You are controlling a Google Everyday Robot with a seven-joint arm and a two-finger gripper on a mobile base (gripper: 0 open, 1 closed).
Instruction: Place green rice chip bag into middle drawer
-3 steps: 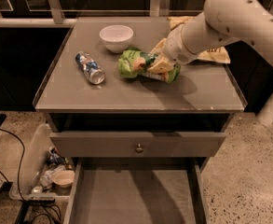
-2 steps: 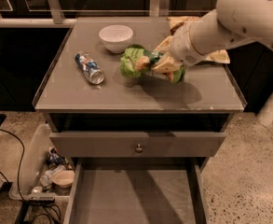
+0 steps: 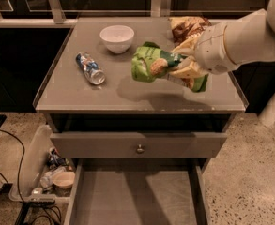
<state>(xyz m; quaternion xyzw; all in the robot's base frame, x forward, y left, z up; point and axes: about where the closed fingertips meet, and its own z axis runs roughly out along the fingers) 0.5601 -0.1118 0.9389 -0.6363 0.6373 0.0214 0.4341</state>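
Observation:
The green rice chip bag (image 3: 152, 63) hangs in the air above the grey cabinet top (image 3: 80, 95), casting a shadow on it. My gripper (image 3: 183, 65) reaches in from the right and is shut on the bag's right part, holding it clear of the surface. The middle drawer (image 3: 137, 196) stands pulled out at the bottom of the view, its flat grey floor bare. Above it is a shut drawer front with a small round knob (image 3: 140, 148).
A white bowl (image 3: 117, 38) and a lying drink can (image 3: 90, 68) are on the cabinet top at the left. A brown-and-yellow chip bag (image 3: 187, 26) lies at the back right. A bin with clutter (image 3: 50, 172) sits on the floor at the left.
My gripper has lifted the green bag off the cabinet top and carried it a little forward. The bowl, can and drawer have not moved.

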